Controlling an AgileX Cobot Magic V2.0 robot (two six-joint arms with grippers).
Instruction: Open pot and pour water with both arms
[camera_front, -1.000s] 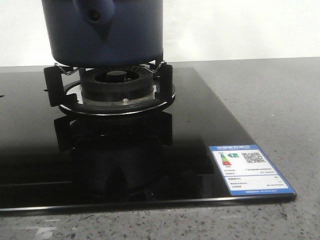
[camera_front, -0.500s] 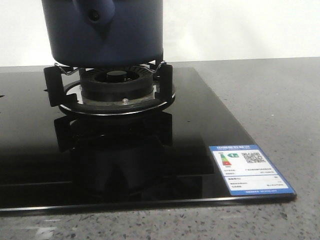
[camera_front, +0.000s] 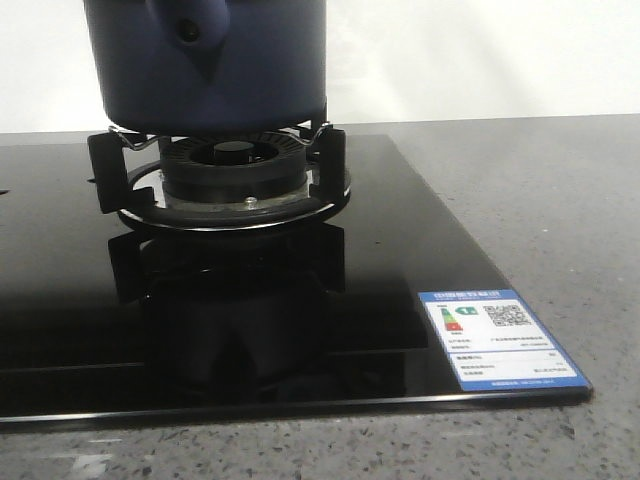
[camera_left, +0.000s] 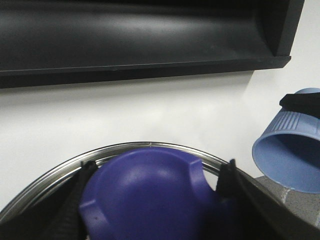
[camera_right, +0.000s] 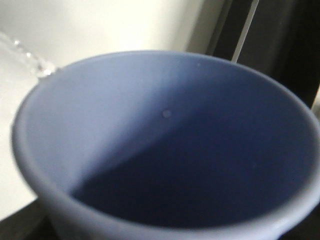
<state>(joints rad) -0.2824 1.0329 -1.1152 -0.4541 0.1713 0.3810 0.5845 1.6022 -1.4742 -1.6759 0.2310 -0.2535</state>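
1. Pouring is the step in hand: your left gripper (camera_left: 155, 200) pinches the lid knob (camera_left: 145, 192), lid apparently lifted off.
2. Your right gripper's fingers are closed on the pale blue cup (camera_right: 165, 145), which hangs tilted.
3. Next, keep the cup tipped over the pot (camera_front: 205, 65), which sits on the burner stand (camera_front: 225, 175).

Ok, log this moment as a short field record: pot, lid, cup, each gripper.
pot: navy pot on the burner stand of the black hob
lid: lid knob between the left gripper fingers, steel rim visible
cup: pale blue ribbed cup tilted, held by right gripper; no water visible inside
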